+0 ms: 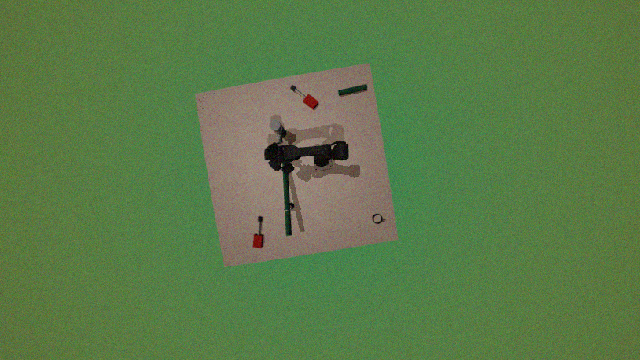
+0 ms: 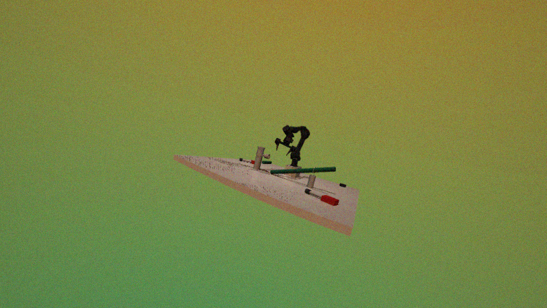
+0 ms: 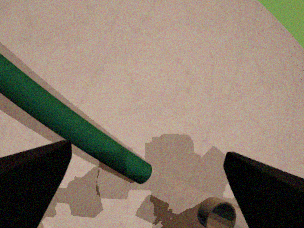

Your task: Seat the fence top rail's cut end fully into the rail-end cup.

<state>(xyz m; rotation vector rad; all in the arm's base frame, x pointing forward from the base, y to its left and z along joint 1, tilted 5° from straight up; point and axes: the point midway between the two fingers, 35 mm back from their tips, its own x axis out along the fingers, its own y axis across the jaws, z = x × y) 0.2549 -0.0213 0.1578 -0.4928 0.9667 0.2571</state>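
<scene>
The green rail (image 1: 287, 192) (image 2: 302, 171) (image 3: 75, 120) passes through the loop cap on the small post (image 2: 311, 181) and slopes down towards the big post (image 1: 275, 124) (image 2: 258, 161). Its near end is free, apart from and lower than the rail-end cup (image 2: 267, 156) (image 3: 216, 214). The cup hangs at the side of the big post, high up near its cap; its open mouth shows in the wrist view. My gripper (image 2: 283, 151) (image 3: 150, 155) is open and empty, above the rail's near end. In the wrist view the rail end lies between the spread fingertips, below them. The top view hides the rail end under the arm.
A red-handled tool (image 1: 310, 101) and a short green tube (image 1: 352, 90) lie beyond the big post. Another red-handled tool (image 1: 258, 240) (image 2: 329, 200) lies near the small post. A dark ring (image 1: 377, 218) (image 2: 343, 185) lies near a board corner. The board (image 1: 237, 201) has open edges.
</scene>
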